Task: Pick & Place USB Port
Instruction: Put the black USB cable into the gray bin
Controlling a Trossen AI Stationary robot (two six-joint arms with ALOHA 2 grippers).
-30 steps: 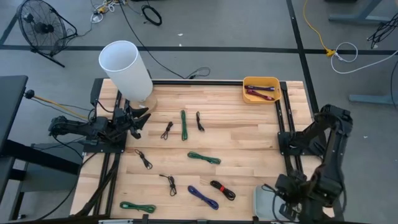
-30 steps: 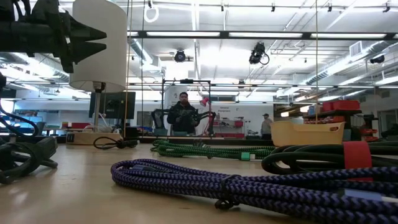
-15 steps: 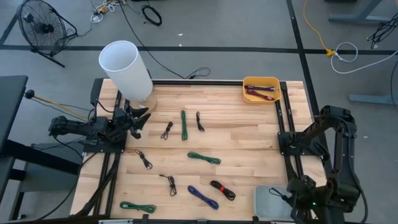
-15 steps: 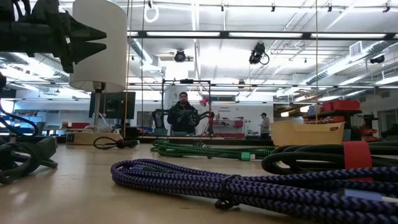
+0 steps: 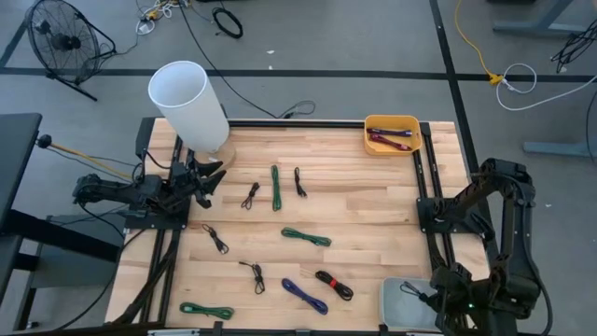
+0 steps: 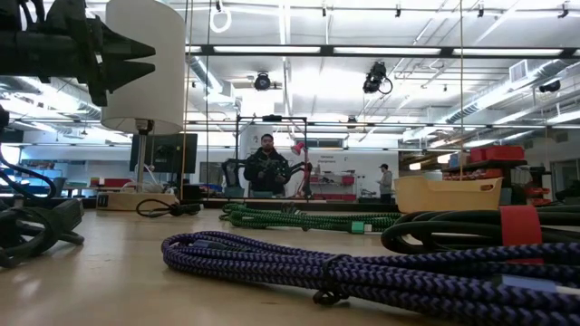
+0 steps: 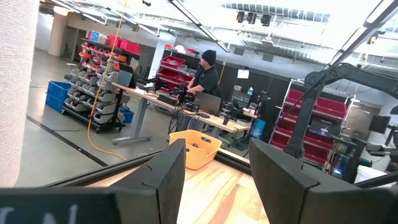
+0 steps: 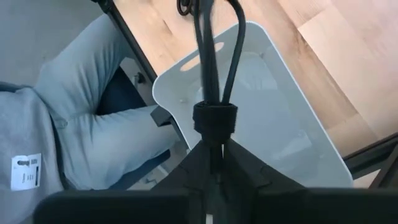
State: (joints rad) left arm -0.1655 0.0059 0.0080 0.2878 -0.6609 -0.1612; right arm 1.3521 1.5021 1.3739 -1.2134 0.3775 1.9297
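Right gripper (image 8: pixel 211 163) directly above white tray (image 8: pixel 273 134), fingers clenched on a bundled black cable (image 8: pixel 212 93) at its wrap band; cable loop hangs over the tray, not resting in it. In the high view the tray (image 5: pixel 396 301) sits at the table's near right corner. Left gripper (image 5: pixel 207 177) far across from the tray, beside the white cylinder (image 5: pixel 189 105), fingers apart, holding nothing.
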